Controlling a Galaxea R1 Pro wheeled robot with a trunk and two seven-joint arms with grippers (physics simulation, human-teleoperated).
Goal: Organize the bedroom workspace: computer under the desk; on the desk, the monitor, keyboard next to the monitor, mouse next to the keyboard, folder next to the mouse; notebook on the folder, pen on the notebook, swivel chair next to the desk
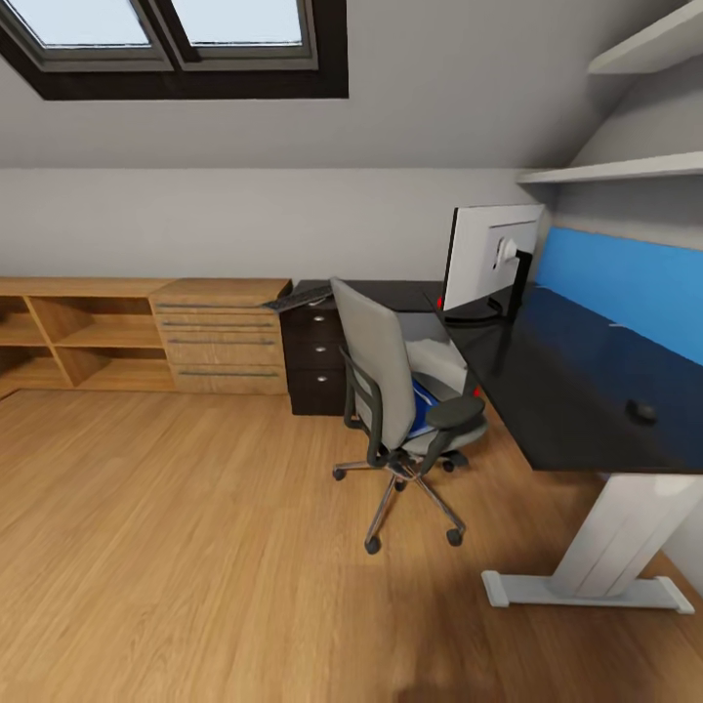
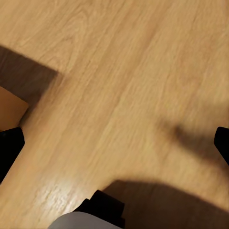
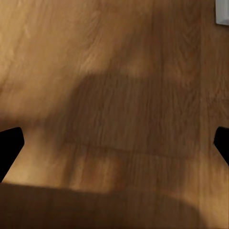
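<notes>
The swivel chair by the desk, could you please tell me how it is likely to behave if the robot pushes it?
The swivel chair stands on a caster base on smooth plank floor, so it will probably roll easily. A push off-centre may spin it instead. The blue folder on its seat could slide.

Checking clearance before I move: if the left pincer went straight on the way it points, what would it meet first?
Most likely the oak plank floor: the left pincer, fingers spread wide, looks at bare boards with nothing between them. How far off the floor lies is unclear.

Sloped grey ceiling, skylight (image 1: 166, 29) (daylit), oak floor (image 1: 195, 547), light-wood shelving (image 1: 78, 337), wall shelves (image 1: 625, 171).
</notes>
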